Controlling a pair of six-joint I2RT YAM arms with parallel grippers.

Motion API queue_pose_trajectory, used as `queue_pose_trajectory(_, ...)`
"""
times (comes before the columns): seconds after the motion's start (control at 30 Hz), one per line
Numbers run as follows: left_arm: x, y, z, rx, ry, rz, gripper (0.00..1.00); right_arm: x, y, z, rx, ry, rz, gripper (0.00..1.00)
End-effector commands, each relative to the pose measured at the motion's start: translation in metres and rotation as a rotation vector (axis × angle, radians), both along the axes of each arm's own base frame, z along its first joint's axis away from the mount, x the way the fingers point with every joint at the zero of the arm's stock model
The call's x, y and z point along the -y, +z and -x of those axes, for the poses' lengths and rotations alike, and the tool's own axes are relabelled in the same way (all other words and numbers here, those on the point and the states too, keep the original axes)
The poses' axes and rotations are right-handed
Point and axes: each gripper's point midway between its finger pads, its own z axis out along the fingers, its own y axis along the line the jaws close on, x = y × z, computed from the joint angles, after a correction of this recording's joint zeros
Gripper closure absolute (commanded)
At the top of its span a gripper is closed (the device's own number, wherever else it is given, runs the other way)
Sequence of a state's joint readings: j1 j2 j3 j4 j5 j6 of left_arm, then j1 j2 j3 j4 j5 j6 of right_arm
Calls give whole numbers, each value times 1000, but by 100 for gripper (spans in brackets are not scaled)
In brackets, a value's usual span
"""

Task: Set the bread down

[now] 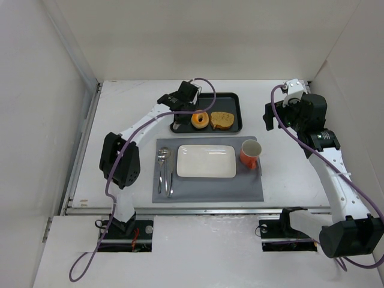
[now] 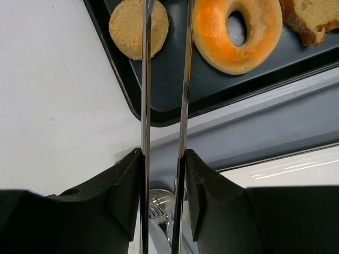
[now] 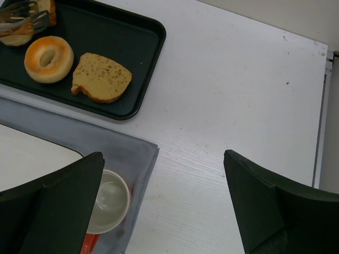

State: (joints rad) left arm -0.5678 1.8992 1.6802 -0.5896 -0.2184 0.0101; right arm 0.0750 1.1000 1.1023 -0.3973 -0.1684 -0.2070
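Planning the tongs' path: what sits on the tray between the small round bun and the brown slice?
A ring-shaped doughnut lies between the bun and the slice, clearest in the left wrist view.

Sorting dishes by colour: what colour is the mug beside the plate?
Orange outside, white inside; the mug shows best in the top view.
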Motion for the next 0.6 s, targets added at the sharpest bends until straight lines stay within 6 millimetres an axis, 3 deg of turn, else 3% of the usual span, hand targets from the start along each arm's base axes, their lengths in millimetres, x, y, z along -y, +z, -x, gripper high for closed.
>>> queue_pose_trajectory(0.0,-1,33,-11,91,23,-8,68,-2,21,0,58,11,2,0)
queue_pose_trajectory(0.57,0,6,-9,90,41,-146,67,-2,21,0,58,11,2,0)
